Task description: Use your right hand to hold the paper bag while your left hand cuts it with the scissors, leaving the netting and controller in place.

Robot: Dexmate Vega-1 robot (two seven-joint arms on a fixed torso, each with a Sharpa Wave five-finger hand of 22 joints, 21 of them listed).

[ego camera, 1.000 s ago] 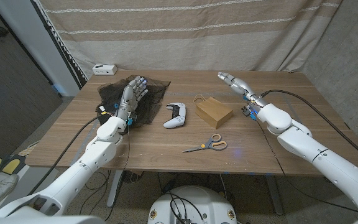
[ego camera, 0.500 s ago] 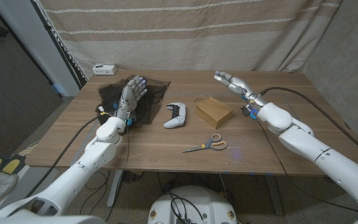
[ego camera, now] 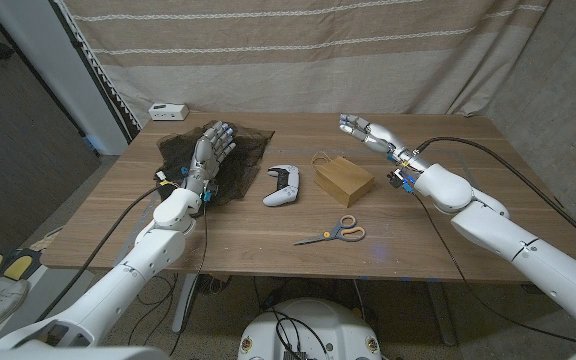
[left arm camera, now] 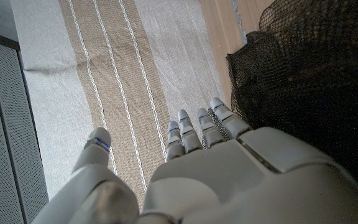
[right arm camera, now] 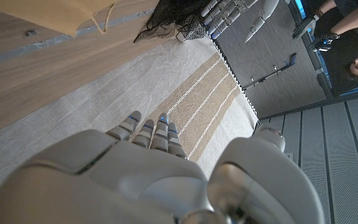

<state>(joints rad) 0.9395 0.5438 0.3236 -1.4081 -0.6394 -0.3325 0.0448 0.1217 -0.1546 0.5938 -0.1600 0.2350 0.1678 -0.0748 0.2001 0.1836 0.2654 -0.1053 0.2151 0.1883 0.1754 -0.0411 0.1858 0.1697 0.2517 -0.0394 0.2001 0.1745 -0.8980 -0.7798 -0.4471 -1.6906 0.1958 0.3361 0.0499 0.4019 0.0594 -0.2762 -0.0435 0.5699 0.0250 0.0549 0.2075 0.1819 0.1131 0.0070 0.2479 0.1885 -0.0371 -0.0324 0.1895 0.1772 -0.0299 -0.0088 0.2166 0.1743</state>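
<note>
Paper bag (ego camera: 344,179) lies mid-table beside the controller (ego camera: 283,185), scissors (ego camera: 333,234) nearer me; my right hand (ego camera: 366,131) hovers spread and empty behind it, ready to pin it, while my left hand (ego camera: 211,153) waits open over the netting (ego camera: 253,150).

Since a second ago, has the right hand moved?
Yes. The right hand has drifted toward the robot's left along the table's far edge, closing in above the paper bag, which stayed put.

Our left hand (left arm camera: 229,168) has its fingers (left arm camera: 197,127) out straight and a bit apart, nothing in it. The black netting (left arm camera: 309,87) sits bunched on the wooden table (left arm camera: 219,31) right beside it, striped curtain (left arm camera: 117,68) behind.
</note>
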